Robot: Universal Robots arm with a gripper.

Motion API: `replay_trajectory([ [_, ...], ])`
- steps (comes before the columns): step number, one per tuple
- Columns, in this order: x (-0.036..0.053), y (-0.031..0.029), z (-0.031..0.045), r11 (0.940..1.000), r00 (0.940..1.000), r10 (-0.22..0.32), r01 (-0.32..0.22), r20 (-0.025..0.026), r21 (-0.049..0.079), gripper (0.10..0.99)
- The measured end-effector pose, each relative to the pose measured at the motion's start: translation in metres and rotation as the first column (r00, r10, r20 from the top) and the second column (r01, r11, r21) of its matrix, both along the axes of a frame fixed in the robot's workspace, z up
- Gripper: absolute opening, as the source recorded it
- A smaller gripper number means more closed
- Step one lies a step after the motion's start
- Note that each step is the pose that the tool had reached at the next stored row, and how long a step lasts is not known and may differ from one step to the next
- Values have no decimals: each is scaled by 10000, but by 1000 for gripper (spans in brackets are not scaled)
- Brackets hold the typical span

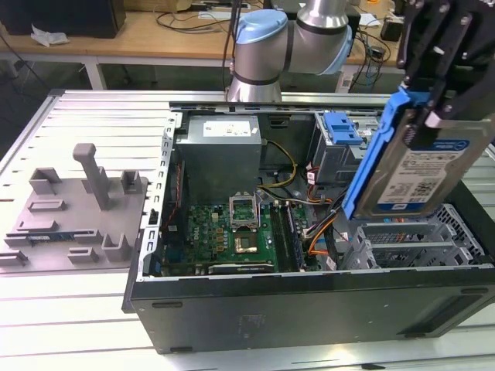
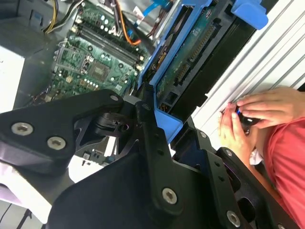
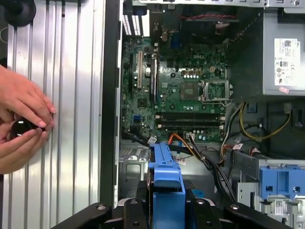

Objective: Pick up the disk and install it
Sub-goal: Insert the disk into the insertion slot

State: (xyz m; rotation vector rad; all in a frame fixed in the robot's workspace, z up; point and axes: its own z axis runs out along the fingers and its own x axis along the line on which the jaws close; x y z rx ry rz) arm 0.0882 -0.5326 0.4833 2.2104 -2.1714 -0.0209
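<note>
The disk (image 1: 421,166), a silver drive with a white-and-blue label in a bright blue carrier, hangs tilted in the air over the open computer case (image 1: 309,309), on the exterior view's right. My black gripper (image 1: 428,114) is shut on its upper part. In the second wrist view the disk's (image 2: 190,62) green circuit side and blue frame run out from the gripper (image 2: 151,125). In the first wrist view the disk's (image 3: 166,174) blue edge sits between the gripper's (image 3: 164,210) jaws, above the case's interior.
The case holds a green motherboard (image 1: 232,232), a grey power supply (image 1: 220,147), loose cables and a drive cage with a blue latch (image 1: 343,127). A grey fixture block (image 1: 77,209) lies on the ribbed metal table. A person's hands (image 3: 24,124) hold a small black object beside the case.
</note>
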Motion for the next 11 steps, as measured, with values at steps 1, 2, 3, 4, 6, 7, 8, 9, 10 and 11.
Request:
replay_trajectory([
  [1,32,-3,0,10000,10000,0,0,0,0,365],
  [2,66,-5,-1,10000,10000,0,0,0,0,365],
  [3,97,-8,-1,10000,10000,-1,1,1,0,365],
  [4,148,-12,-2,10000,10000,0,0,0,0,365],
  [6,204,-15,-2,10000,10000,0,0,0,-1,365],
  [7,245,-18,-3,10000,10000,0,0,1,0,365],
  [8,263,-19,-4,10000,10000,0,0,0,0,365],
  [9,267,-19,-4,10000,10000,0,0,0,0,365],
  [10,269,-19,-4,10000,10000,-1,1,0,0,365],
  [11,271,-19,-3,10000,10000,-1,1,0,-1,365],
])
